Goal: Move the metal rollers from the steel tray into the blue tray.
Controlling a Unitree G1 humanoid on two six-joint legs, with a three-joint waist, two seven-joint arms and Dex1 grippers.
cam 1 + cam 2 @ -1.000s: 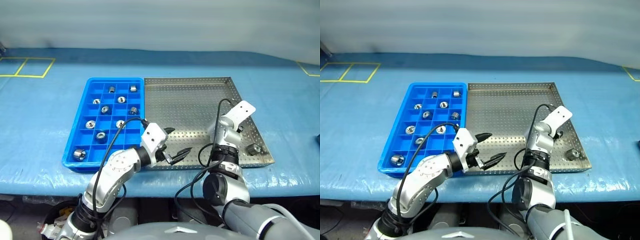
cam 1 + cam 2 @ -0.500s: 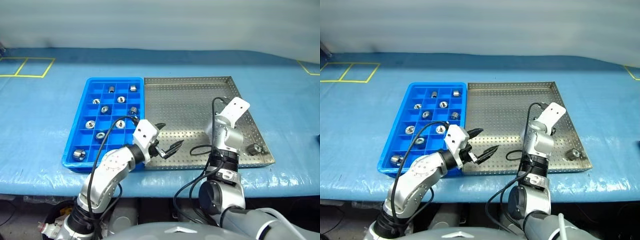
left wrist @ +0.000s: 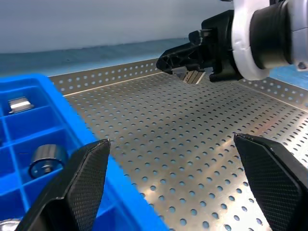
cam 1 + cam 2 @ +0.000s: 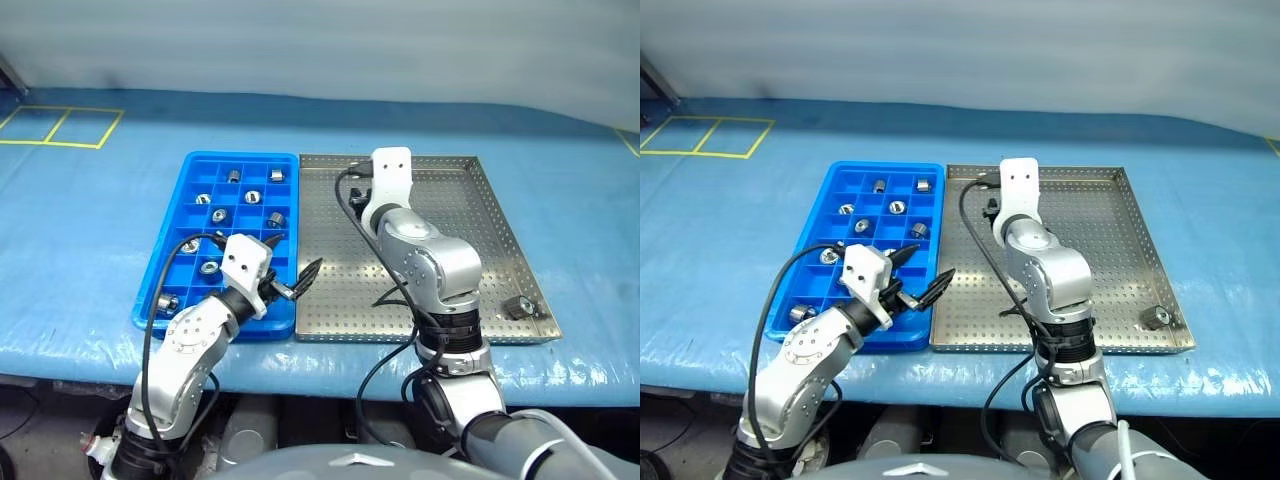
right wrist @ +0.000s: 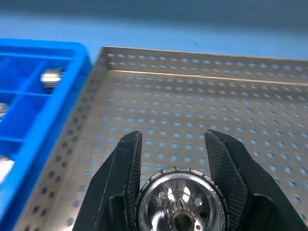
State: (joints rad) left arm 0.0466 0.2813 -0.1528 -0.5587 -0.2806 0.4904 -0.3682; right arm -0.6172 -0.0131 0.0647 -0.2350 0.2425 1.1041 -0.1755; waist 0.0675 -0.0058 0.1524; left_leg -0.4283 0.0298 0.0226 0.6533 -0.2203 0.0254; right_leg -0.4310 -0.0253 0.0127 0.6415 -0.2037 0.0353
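Now roller, bore toward wrist camera.

Right gripper carried a roller (clamped) toward blue tray.

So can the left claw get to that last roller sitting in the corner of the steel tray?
Probably not easily. The left claw is open by the blue tray, and the right arm stands between it and the roller across the steel tray.
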